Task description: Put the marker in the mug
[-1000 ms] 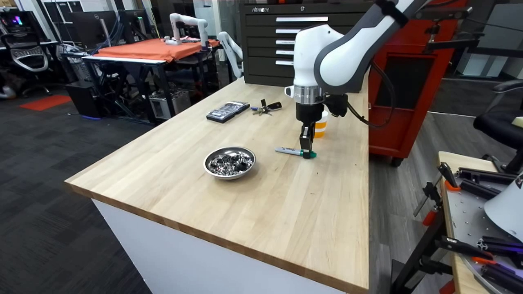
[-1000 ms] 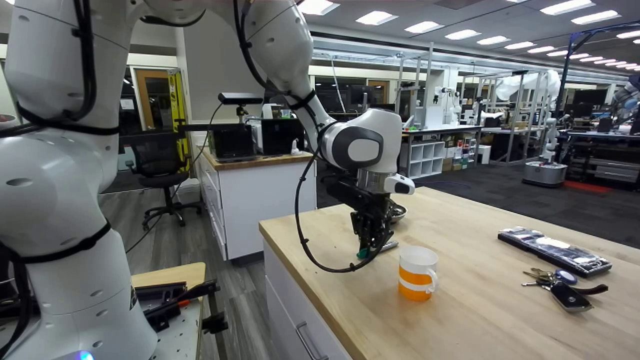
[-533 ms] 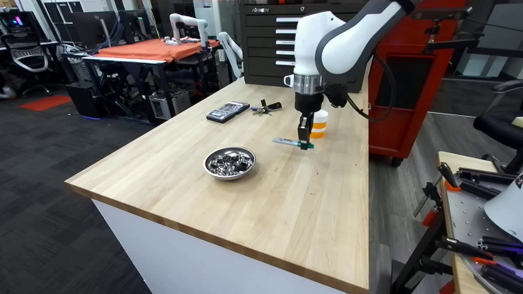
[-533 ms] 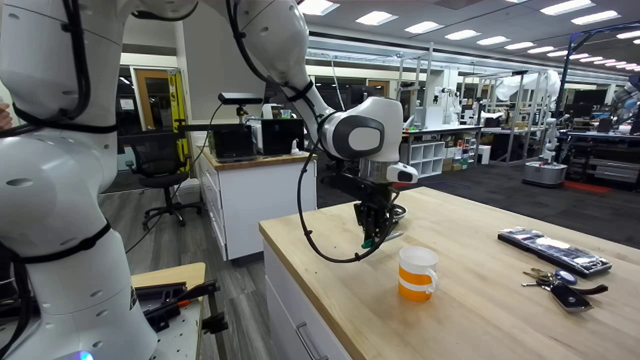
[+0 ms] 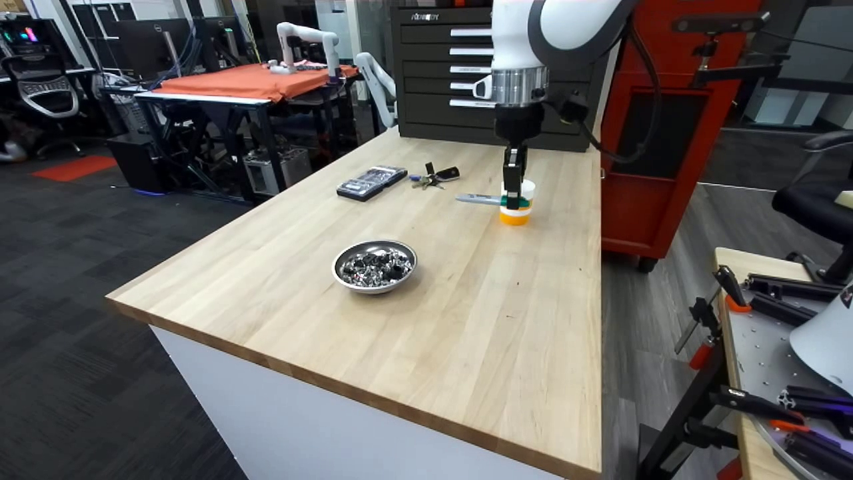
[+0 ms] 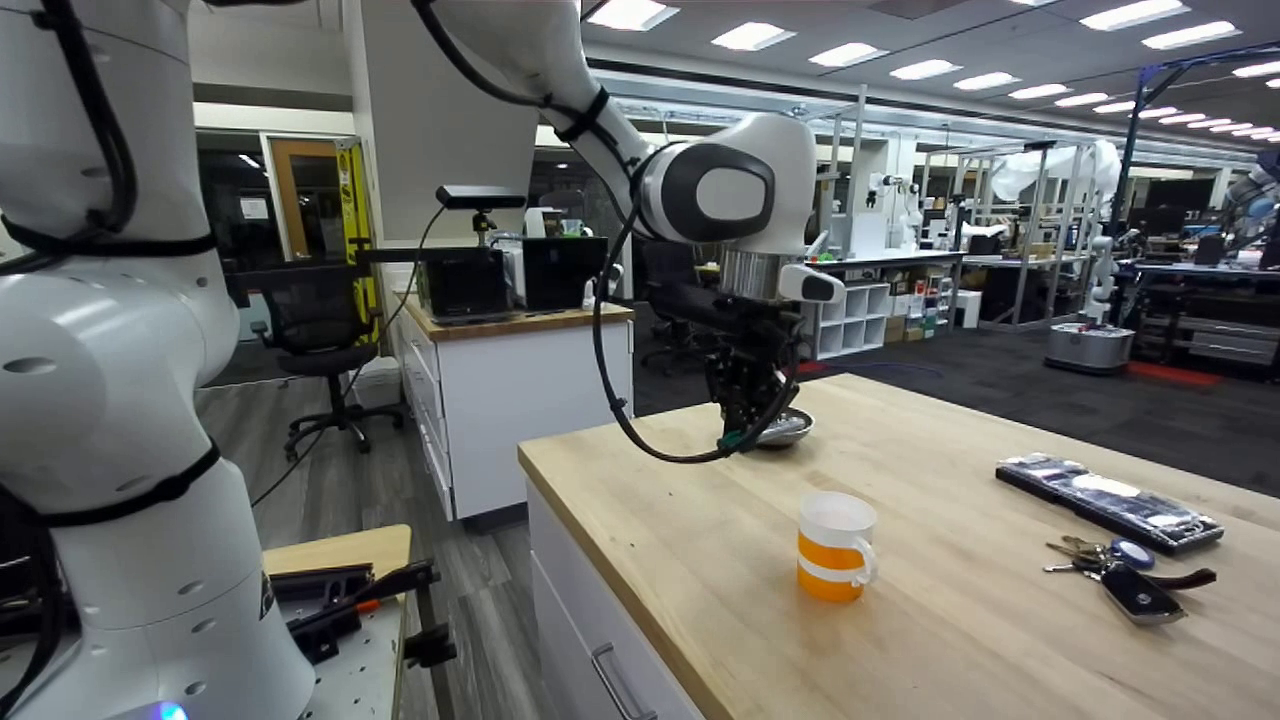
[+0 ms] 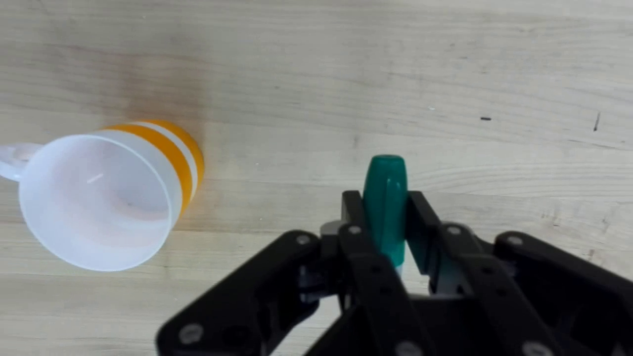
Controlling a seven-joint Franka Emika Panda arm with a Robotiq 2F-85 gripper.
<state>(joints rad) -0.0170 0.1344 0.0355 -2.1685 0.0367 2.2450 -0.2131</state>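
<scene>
Currently the slim grey, green-capped marker [image 5: 490, 200] hangs nearly level, pinched by its cap in the black two-fingered gripper [image 7: 384, 205], beside but clear of the cylindrical orange-and-white mug [image 6: 832, 548]. Best carry it over the mug's mouth; turn the barrel downward; then release.

Robotics lab, white jointed robot arm [image 5: 308, 31] on orange-covered table [image 5: 216, 84], dark metal drawer chest [image 5: 433, 113], black mesh chair [image 6: 318, 312]

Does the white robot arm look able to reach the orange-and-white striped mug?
Probably yes: the black gripper holds the green-capped grey marker aloft, and nothing visible blocks the open mug.
</scene>
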